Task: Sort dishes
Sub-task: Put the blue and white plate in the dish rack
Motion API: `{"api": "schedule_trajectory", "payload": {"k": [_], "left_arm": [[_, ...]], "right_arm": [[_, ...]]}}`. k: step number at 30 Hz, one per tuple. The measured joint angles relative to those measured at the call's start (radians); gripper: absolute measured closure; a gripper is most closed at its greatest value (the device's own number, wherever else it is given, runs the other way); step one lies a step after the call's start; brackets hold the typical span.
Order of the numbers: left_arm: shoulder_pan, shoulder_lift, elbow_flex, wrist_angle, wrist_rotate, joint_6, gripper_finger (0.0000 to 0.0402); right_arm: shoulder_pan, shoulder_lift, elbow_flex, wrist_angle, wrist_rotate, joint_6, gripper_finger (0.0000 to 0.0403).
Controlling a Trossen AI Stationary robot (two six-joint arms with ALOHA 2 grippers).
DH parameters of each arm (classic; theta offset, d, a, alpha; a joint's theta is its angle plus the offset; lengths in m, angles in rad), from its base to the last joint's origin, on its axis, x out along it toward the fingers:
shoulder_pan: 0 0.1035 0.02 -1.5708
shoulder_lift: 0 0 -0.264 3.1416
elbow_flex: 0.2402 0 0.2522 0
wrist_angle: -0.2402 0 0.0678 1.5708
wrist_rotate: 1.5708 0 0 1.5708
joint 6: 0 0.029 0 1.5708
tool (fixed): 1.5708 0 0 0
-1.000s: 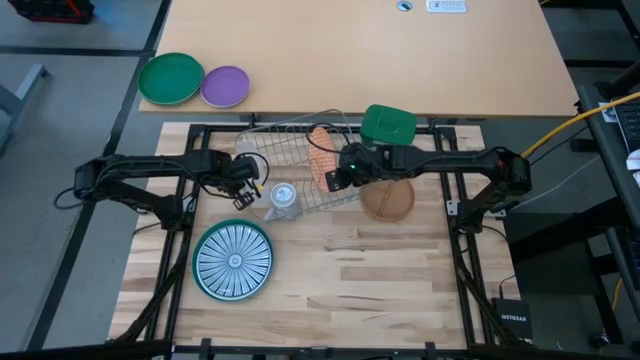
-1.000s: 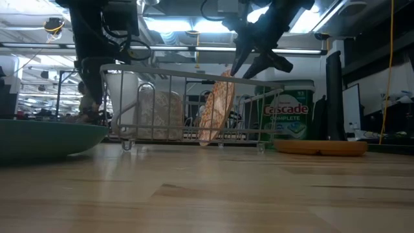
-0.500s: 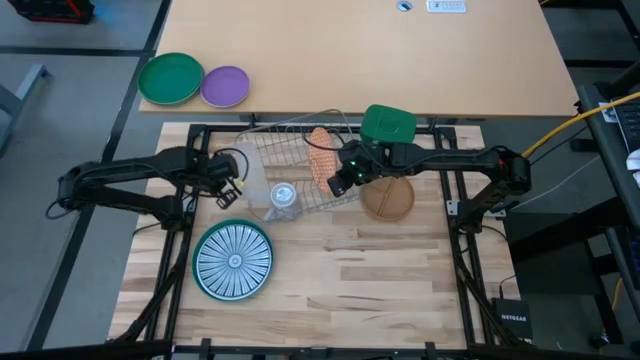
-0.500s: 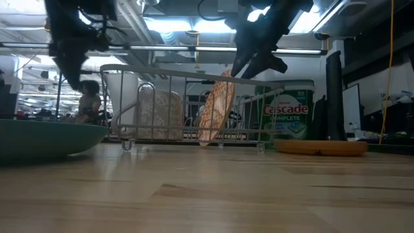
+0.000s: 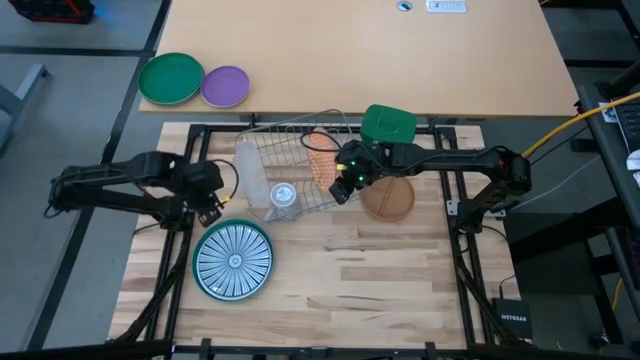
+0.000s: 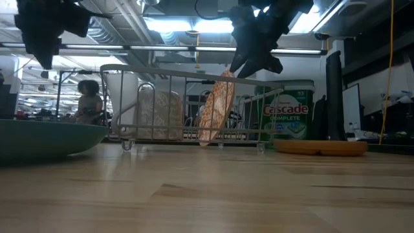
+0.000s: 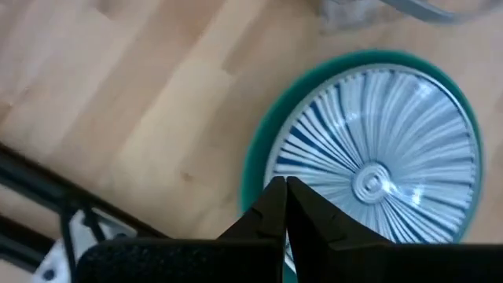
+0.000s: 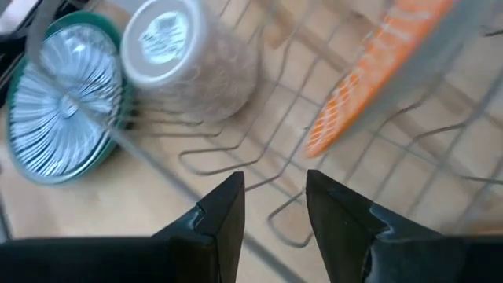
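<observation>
- The right gripper (image 5: 341,187) sits near the centre of the high view, over the right-hand edge of the wire dish rack (image 5: 290,170); its fingers stand narrowly apart and hold nothing, as the right wrist view shows with the rack wires visible in the gap between them.
- Just to the upper left of that gripper, the orange speckled plate (image 5: 322,158) stands on edge in the rack; in the low view it leans slightly, right under the gripper (image 6: 249,65).
- A glass jar (image 5: 282,196) stands upright in the lower part of the rack.
- The left gripper (image 5: 214,208) is left of centre in the high view, off the rack's left side and just above the striped plate's upper-left rim; the left wrist view shows its fingers (image 7: 271,206) pressed together, gripping nothing.
- The teal-and-white striped plate (image 5: 233,260) lies flat on the counter (image 5: 380,270) in the lower-left area.
- The brown plate (image 5: 388,199) lies flat on the counter right of the rack, partly beneath the right arm.
- A green lidded canister (image 5: 388,124) stands at the upper right of the rack.
- A green plate (image 5: 170,78) and a purple plate (image 5: 225,86) touch side by side at the upper left, on the pale desk.
</observation>
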Motion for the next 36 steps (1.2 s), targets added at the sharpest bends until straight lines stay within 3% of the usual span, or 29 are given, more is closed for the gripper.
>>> {"api": "schedule_trajectory", "payload": {"k": [11, 17, 20, 27, 36], "left_arm": [[-0.112, 0.026, 0.000, 0.010, 0.034, -0.002, 0.0400], [-0.121, 0.075, -0.001, 0.009, 0.033, -0.008, 0.0400], [-0.121, 0.105, -0.001, 0.014, -0.002, 0.075, 0.0400], [-0.120, 0.177, -0.001, 0.021, -0.007, 0.109, 0.0397], [-0.120, 0.267, -0.001, -0.023, 0.017, 0.107, 0.0297]], "right_arm": [[0.001, 0.000, 0.000, 0.069, -0.106, -0.126, 0.0262], [0.001, 0.000, 0.000, 0.064, -0.119, -0.169, 0.0262], [0.001, 0.000, 0.000, 0.064, -0.135, -0.193, 0.0262], [0.001, -0.001, 0.000, 0.062, -0.135, -0.236, 0.0262], [0.001, -0.063, 0.000, 0.034, -0.135, -0.302, 0.0262]]}}
